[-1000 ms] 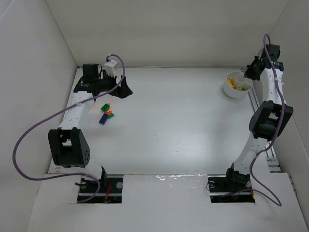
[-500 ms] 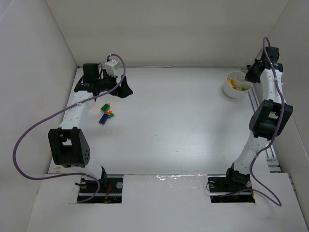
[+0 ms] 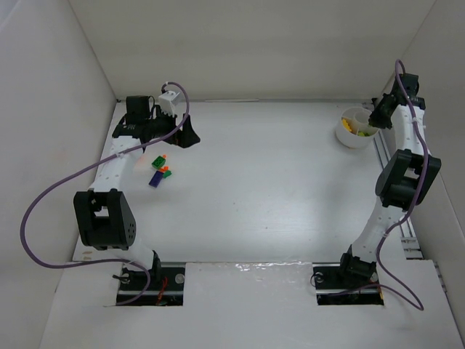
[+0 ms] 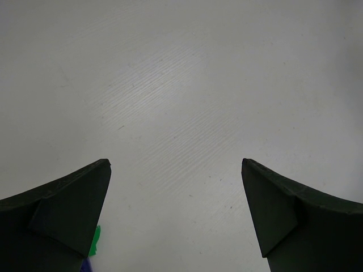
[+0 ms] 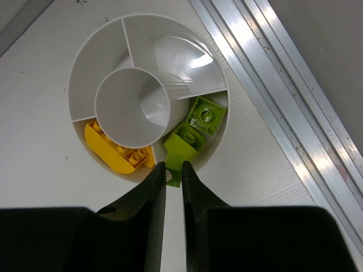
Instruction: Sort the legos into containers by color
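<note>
FAR RIGHT OF THE TABLE [image 3: 276,189]: the right gripper [image 5: 172,165] hangs over the rim of the divided white cup [image 5: 96,62]. Its fingers are drawn almost together and, as we read it, pinch a lime-green lego [image 5: 174,174] at their tips. That piece sits just short of the wedge where two lime-green bricks [image 5: 204,115] already lie. A yellow brick [image 5: 116,153] fills the neighbouring wedge, and we see nothing in the other wedges or the round centre well. At the far left, the left gripper [image 3: 185,135] hovers with fingers spread wide, holding nothing. The loose legos [image 3: 160,171], green, orange and dark blue, lie just to its near-left, well apart from the cup. The left arm is by far the nearer to them.
</note>
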Controlling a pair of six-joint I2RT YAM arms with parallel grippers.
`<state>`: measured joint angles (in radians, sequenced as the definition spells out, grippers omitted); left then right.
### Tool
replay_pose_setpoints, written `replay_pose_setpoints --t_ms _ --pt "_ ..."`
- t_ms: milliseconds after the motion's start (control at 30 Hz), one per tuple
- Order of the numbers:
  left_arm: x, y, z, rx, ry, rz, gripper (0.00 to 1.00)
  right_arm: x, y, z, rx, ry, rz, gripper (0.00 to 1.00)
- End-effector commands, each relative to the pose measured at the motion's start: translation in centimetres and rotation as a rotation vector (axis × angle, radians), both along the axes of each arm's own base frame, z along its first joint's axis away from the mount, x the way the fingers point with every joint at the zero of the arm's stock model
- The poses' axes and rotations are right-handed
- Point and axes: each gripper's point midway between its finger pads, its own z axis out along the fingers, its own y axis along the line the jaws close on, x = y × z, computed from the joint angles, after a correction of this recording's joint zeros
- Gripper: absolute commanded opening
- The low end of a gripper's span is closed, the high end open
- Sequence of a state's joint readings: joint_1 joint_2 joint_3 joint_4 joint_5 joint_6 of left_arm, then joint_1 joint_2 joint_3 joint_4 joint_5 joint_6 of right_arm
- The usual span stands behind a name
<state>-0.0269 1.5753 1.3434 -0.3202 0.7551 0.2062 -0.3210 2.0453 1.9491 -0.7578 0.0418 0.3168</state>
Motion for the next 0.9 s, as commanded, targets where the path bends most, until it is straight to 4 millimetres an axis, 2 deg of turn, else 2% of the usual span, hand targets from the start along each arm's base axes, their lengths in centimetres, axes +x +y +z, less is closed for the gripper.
replay_pose_setpoints --t_ms 0,33,300,400,700,867 --pt "0.4 -0.5 2.5 -0.01 -0.067 -0.026 0.99 0.1 -0.8 0.1 -0.014 -0.001 -0.018 0.02" --pt "0.4 -0.5 2.5 -0.01 -0.067 -0.026 0.99 0.2 -0.8 -0.4 -0.011 0.009 -0.017 0.02" --pt "0.4 -0.5 2.5 -0.01 -0.067 -0.026 0.99 0.8 -1.2 -0.1 -0.022 -0.003 -0.024 0.06" --pt "0.2 -0.6 2.2 -0.01 -0.064 -0.037 0.99 0.9 -1.2 -0.3 -0.02 0.004 -0.024 0.11" --pt "0.1 -0.7 2.3 -0.016 -0.064 -0.044 0.99 0.7 -1.0 1.1 -0.022 -0.024 -0.018 0.28" --pt "0.1 -0.7 2.3 -0.016 -0.064 -0.044 0.99 0.6 -0.9 0.8 -0.019 -0.016 -0.018 0.34"
